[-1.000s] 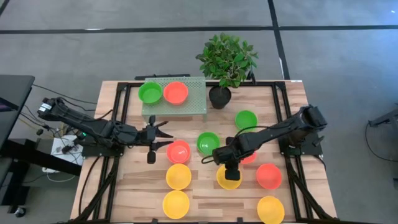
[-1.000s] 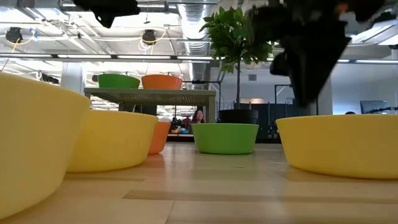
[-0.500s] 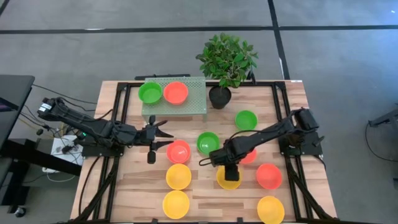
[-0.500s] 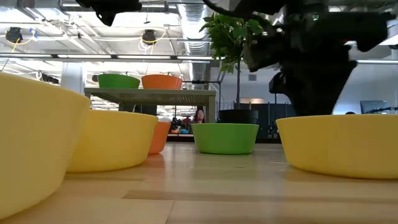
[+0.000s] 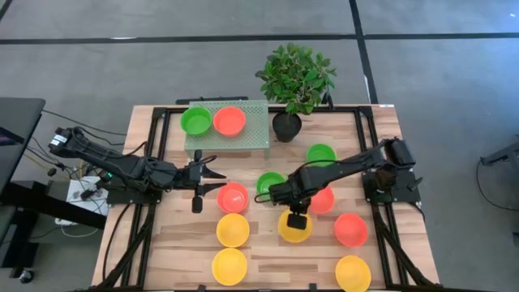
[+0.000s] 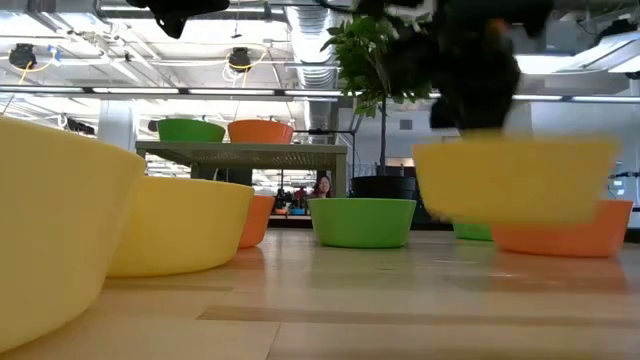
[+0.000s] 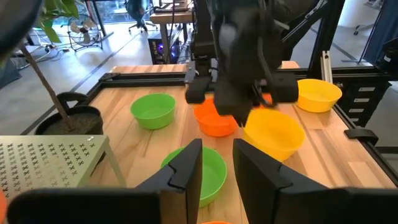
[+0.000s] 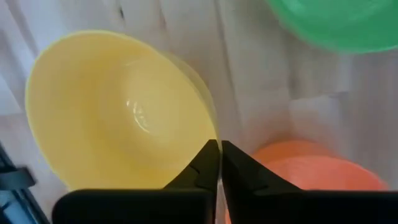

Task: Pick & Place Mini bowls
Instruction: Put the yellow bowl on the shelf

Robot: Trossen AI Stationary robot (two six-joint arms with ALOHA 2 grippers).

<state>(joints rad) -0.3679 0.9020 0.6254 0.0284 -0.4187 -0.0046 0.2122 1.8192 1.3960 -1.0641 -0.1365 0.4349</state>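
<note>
Several mini bowls lie on the wooden table (image 5: 162, 243). My right gripper (image 5: 296, 217) is shut on a yellow bowl (image 5: 292, 231), which shows raised in the low view (image 6: 515, 180). Beside it on the table sit a red bowl (image 5: 323, 200) and a green bowl (image 5: 268, 184). My left gripper (image 5: 212, 180) hovers open left of another red bowl (image 5: 233, 197), with nothing between its fingers (image 7: 186, 168). A green bowl (image 5: 195, 120) and a red bowl (image 5: 229, 120) rest on a perforated stand (image 5: 231, 142) at the far side. My right gripper pinches the yellow bowl's rim (image 8: 213, 132) between its two fingers (image 8: 208, 160), on the side toward the red bowl (image 8: 311, 168). One finger is inside the bowl and one outside. The fingers point down from above. The bowl hangs below them, clear of the table.
A potted plant (image 5: 288, 122) stands at the far edge beside the stand. Other bowls: green (image 5: 321, 154), red (image 5: 350, 229), yellow (image 5: 233, 229), yellow (image 5: 229, 266) and yellow (image 5: 353, 273). Black frame rails (image 5: 158, 146) run along both sides.
My right gripper has shut on the yellow bowl's rim and risen, shifting a little toward the table's left and far side. The bowl has come up off the table and hangs clear of it.
</note>
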